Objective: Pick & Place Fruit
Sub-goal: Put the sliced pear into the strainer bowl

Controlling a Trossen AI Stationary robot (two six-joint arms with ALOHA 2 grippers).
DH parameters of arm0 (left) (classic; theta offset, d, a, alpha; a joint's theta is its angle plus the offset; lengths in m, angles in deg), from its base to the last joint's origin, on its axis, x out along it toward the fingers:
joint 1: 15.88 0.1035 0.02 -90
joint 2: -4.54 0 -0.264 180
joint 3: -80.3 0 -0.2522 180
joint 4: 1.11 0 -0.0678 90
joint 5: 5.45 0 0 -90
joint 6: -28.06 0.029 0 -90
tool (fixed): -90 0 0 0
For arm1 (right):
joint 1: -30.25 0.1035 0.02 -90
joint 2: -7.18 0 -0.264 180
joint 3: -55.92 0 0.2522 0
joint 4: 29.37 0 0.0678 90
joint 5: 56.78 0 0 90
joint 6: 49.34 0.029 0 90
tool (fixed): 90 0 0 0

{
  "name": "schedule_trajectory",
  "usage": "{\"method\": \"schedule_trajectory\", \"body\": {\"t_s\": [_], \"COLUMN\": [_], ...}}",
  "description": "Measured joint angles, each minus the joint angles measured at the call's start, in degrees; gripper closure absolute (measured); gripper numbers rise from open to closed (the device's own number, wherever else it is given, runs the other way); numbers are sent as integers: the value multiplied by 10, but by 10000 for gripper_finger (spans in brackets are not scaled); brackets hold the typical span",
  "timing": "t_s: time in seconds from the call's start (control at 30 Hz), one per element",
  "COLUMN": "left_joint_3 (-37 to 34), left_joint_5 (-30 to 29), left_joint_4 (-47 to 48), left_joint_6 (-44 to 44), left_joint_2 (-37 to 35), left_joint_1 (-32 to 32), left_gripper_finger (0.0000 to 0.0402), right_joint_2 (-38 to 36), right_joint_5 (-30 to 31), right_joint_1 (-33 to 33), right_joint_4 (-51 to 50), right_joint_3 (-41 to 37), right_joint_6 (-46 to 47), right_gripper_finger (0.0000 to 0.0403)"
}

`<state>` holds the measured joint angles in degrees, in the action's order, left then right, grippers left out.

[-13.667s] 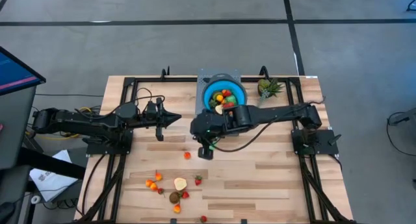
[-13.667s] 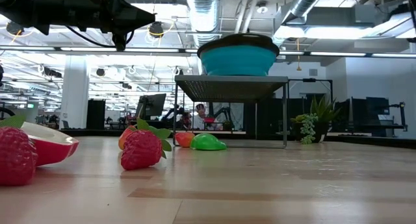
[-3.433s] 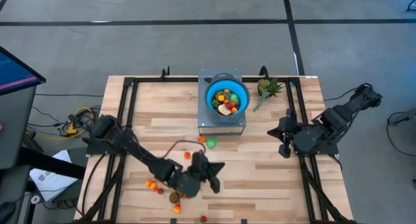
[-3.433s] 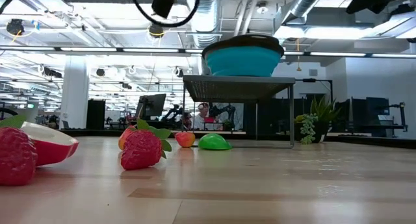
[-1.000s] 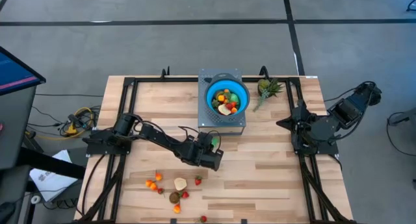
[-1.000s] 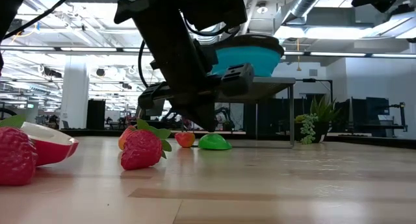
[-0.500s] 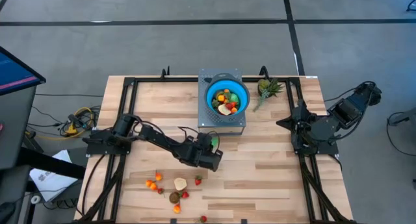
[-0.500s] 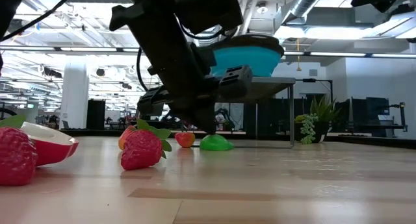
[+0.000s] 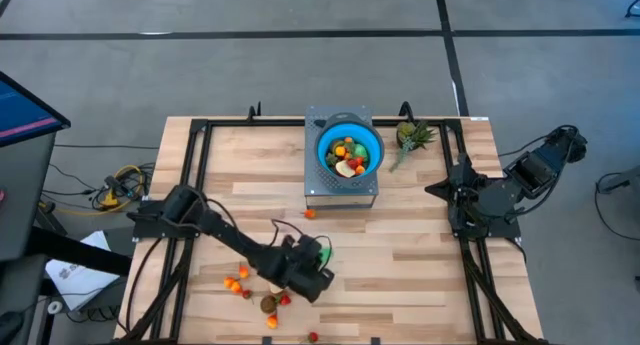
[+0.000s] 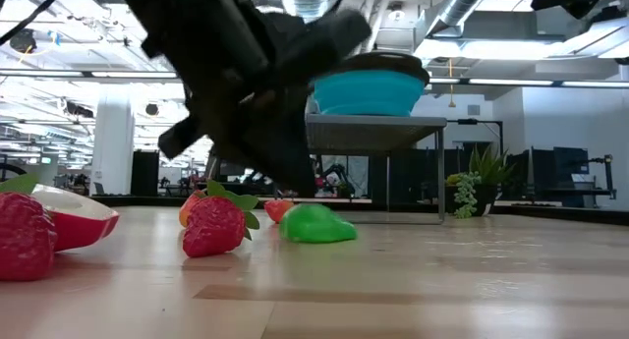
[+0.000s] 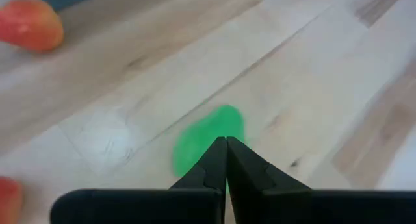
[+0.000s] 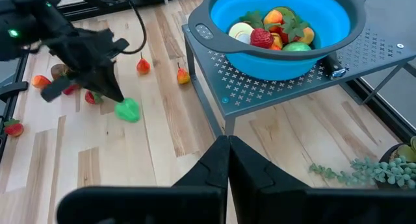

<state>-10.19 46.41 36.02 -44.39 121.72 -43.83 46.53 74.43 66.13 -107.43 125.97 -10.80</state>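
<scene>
Left gripper (image 11: 226, 141) closed, empty, tips at green fruit (image 11: 207, 136) on desk (image 9: 400, 255). High view: arm hides most of green fruit. Right gripper (image 12: 227, 141) closed, parked at desk edge. Blue bowl (image 12: 286, 29) holds fruit, on raised stand.

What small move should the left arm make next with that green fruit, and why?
Probably open the left claw and lower it around the green fruit. Its fingers are pressed shut right at the fruit, which lies loose on the table, not gripped, so nothing can be lifted toward the blue bowl yet. The right claw waits shut at the table's right side.
</scene>
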Motion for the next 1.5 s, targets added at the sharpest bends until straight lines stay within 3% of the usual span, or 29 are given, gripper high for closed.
{"method": "schedule_trajectory", "body": {"t_s": [0.4,0.87,1.13,1.2,1.37,1.5], "left_joint_3": [0,-26,-26,-26,-26,-26], "left_joint_5": [-39,-21,-19,-1,108,146], "left_joint_4": [-5,-9,-10,-12,-18,-17], "left_joint_6": [82,109,127,154,344,406], "left_joint_2": [-75,-195,-213,-213,-213,-213], "left_joint_1": [3,0,1,5,7,9], "left_gripper_finger": [401,401,401,401,401,400], "right_joint_2": [0,0,0,0,0,0], "right_joint_5": [-7,-7,-7,-7,-7,-7], "right_joint_1": [0,0,0,0,0,0], "right_joint_4": [0,0,0,0,0,0], "right_joint_3": [0,0,0,0,0,0], "right_joint_6": [-1,-1,-1,-1,-1,-1], "right_gripper_finger": [403,403,403,403,403,403]}}
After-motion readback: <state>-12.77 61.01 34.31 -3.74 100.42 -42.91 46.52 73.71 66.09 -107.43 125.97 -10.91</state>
